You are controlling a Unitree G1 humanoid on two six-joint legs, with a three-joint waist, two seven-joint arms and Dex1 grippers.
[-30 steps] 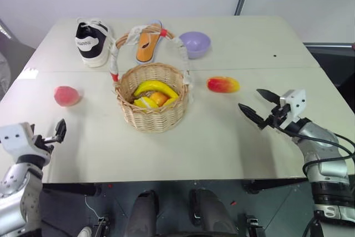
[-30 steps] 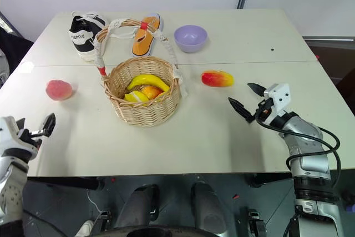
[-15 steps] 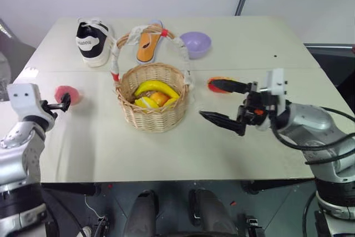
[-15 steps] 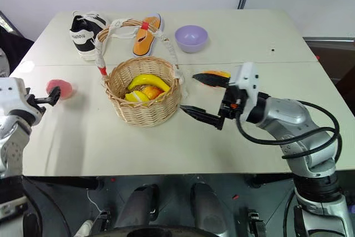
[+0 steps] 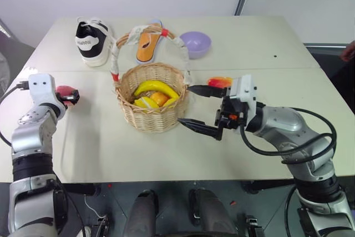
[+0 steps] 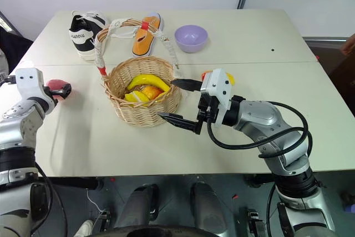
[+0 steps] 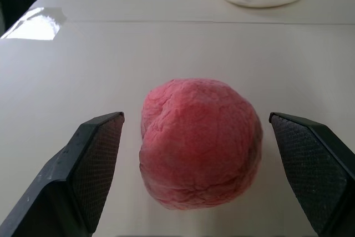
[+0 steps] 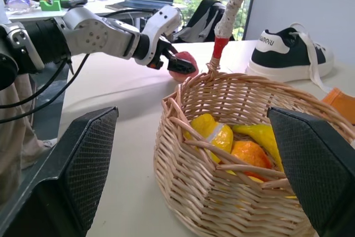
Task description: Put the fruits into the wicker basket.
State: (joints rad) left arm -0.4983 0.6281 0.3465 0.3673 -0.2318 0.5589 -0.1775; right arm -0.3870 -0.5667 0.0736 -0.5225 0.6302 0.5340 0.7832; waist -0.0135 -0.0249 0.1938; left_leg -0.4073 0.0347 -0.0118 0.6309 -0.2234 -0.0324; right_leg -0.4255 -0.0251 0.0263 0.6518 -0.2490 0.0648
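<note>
A pinkish-red peach (image 7: 199, 142) lies on the table at the left, between the spread fingers (image 7: 94, 159) of my left gripper (image 5: 69, 97), which is open with a gap on each side of the fruit. The wicker basket (image 5: 151, 121) stands mid-table with a banana (image 5: 155, 87) and other yellow and orange fruit inside. My right gripper (image 5: 185, 104) is open at the basket's right side, pointing left, one finger above the rim and one by the wall. The red-yellow mango (image 5: 221, 81) lies behind it, partly hidden.
At the back of the table stand a black-and-white sneaker (image 5: 91, 40), an orange insole (image 5: 147, 46) behind the basket's handle, and a lavender bowl (image 5: 195, 43). A person's hand (image 5: 349, 51) shows at the far right edge.
My left gripper moved forward and now has the peach between its open fingers. My right gripper swung left from beside the mango to the basket's right side.
</note>
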